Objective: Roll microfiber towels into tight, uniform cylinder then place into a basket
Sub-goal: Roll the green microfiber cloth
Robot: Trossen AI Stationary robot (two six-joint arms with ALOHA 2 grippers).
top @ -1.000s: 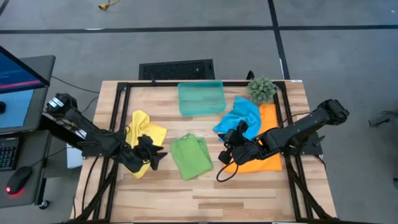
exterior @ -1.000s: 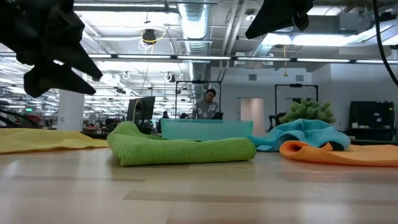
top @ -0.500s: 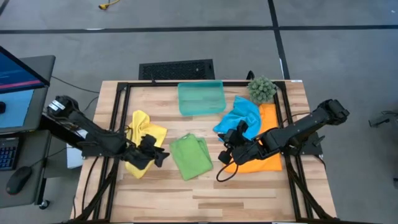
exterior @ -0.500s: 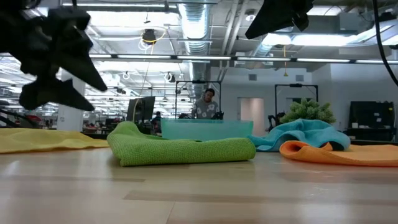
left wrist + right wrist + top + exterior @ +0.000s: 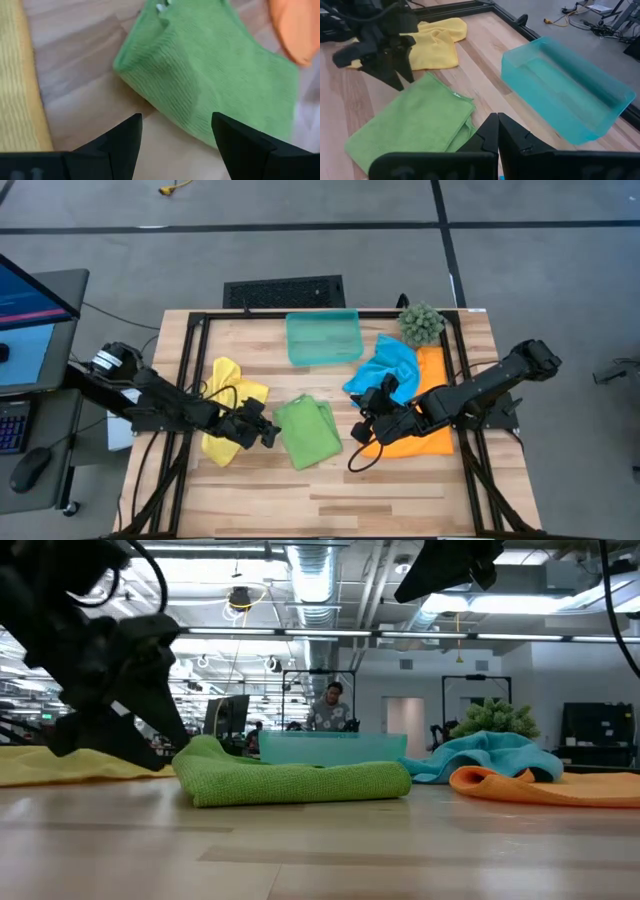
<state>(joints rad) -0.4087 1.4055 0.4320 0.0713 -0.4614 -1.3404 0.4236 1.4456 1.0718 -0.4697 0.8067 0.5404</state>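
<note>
Your left gripper (image 5: 262, 432) hovers with fingers part open just left of the green towel (image 5: 308, 431), which lies loosely folded mid-table; it looks soft, light and floppy, so take it by the near-left edge. Your right gripper (image 5: 372, 420) waits, fingers closed and empty, over the orange towel (image 5: 420, 442). Four towels lie out, yellow (image 5: 231, 385) left and blue (image 5: 385, 367) right, with one empty basket (image 5: 323, 338) at the far edge.
</note>
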